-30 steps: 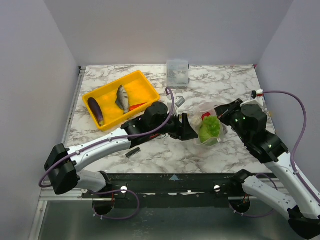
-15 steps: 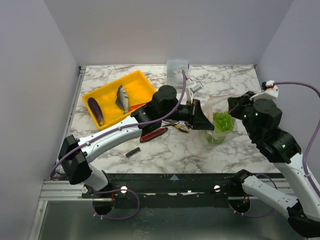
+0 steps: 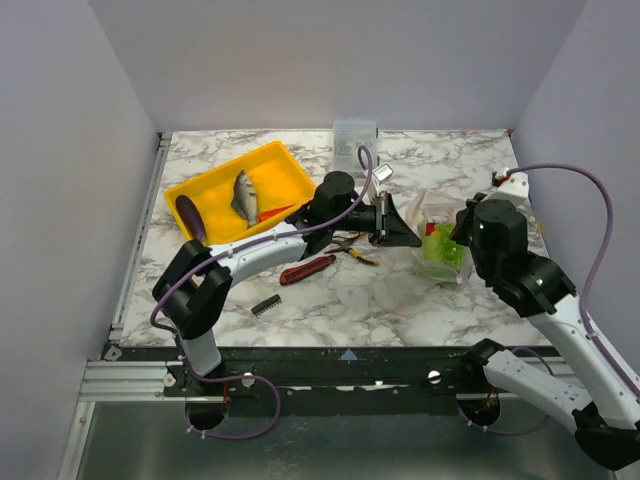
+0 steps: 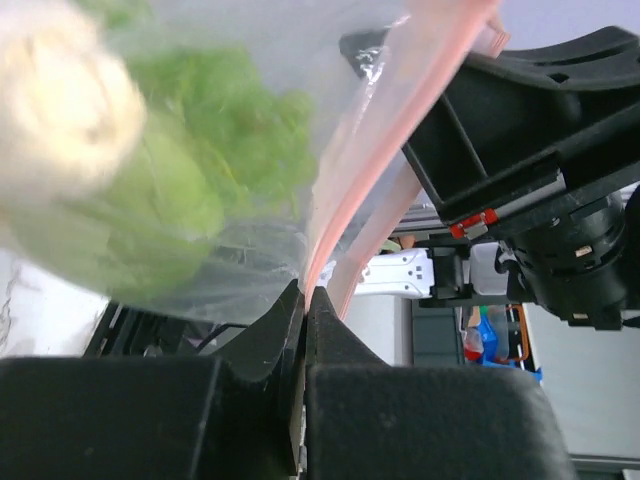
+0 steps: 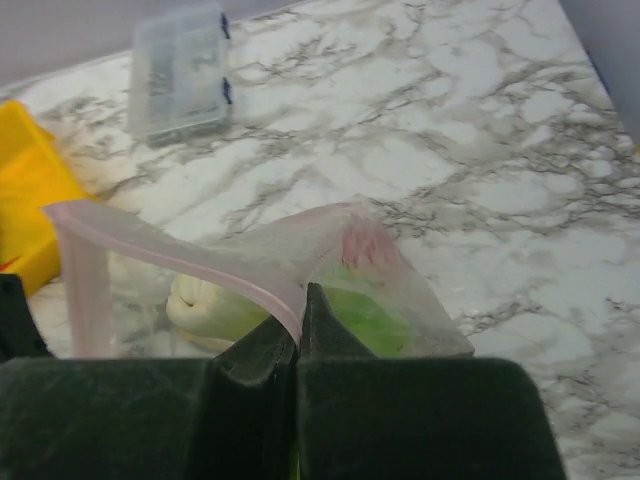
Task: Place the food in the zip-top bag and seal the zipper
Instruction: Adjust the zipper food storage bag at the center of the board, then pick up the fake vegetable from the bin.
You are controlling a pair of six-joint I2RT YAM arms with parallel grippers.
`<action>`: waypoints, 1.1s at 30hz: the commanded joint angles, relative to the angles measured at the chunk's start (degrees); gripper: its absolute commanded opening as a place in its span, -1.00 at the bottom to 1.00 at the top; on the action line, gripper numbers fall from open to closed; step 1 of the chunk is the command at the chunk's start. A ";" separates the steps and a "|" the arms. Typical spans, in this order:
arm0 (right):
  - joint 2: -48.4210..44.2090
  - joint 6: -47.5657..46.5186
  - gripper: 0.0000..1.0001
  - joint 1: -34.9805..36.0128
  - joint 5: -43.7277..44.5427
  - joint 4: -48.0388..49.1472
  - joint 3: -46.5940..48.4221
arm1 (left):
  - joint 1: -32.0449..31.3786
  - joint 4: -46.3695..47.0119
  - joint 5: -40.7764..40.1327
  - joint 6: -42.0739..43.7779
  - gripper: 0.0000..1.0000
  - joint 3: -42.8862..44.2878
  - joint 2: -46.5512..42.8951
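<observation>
Marbled white-grey table [image 3: 400, 300] stands enclosed by plain pale walls [image 3: 330, 60].

The food [image 4: 170, 180] inside the zip-top bag [image 4: 255, 265] is blurred, apparently something leafy green.

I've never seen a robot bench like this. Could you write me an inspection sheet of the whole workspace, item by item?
Surface: marble table, no spills seen.
Job's things: zip-top bag held between the arms, green cabbage inside. The zipper looks unsealed. The fish and eggplant lie in the yellow tray.
Clutter: red-handled knife, pliers, clear box.
Grippers: left gripper and right gripper are each shut on the zipper.
Cables: a purple cable on each arm, no snag seen.
Surroundings: plain grey walls.
</observation>
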 commanded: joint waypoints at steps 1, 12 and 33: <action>1.52 -3.72 -0.99 0.16 10.23 -0.60 4.41 | -1.11 1.88 1.88 -0.62 -1.00 6.19 -3.80; -2.76 -1.54 -0.99 0.21 5.12 0.37 6.03 | -0.53 3.48 2.19 -1.20 -1.00 3.81 -2.87; -4.33 -0.42 -0.99 0.21 10.44 0.44 2.66 | 15.65 -13.26 -1.73 23.82 0.04 -7.60 -19.71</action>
